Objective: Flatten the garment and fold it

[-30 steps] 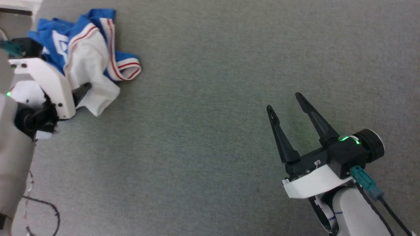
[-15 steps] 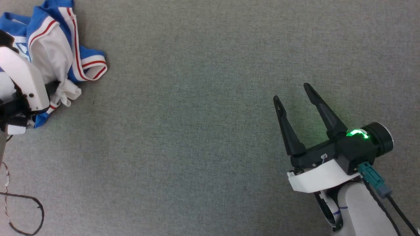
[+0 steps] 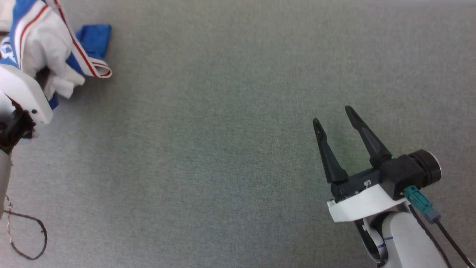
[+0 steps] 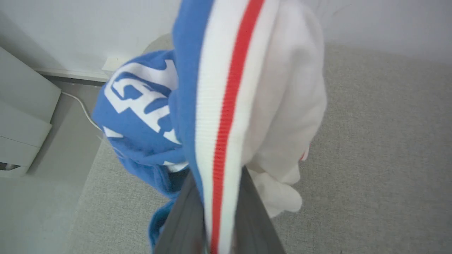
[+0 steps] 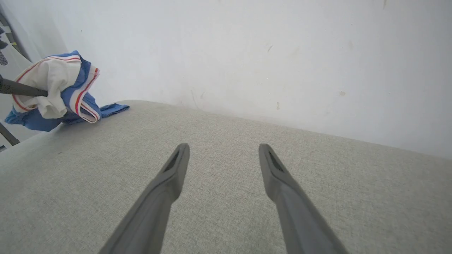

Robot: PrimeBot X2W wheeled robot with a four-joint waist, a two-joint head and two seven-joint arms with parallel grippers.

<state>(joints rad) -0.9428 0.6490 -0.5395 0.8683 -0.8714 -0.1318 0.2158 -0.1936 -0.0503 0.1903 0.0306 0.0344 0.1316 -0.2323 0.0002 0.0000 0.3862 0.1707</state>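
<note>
While the left gripper has its two long dark fingers pinched nearly together on a band of red-and-white striped trim, the crumpled royal-blue jersey shirt with white sleeves bunches up around them at ten o'clock in the head view. In the left wrist view the striped band runs straight up from between the fingers. A white sleeve billows at two o'clock of it, and blue cloth with large white lettering sags at nine o'clock. From the right wrist view the shirt sits at ten o'clock, near the edge of the pale grey woven fabric surface. One dark finger is pushed into its white folds, and a blue flap lies flat on the surface beside it. The right gripper hovers at four o'clock in the head view, well apart from the shirt. Its fingers are spread wide and hold nothing, with bare grey fabric between them. A teal plug sticks out of its wrist. A thin dark looped cable lies at eight o'clock. A plain white wall rises behind the surface at twelve o'clock in the right wrist view.
</note>
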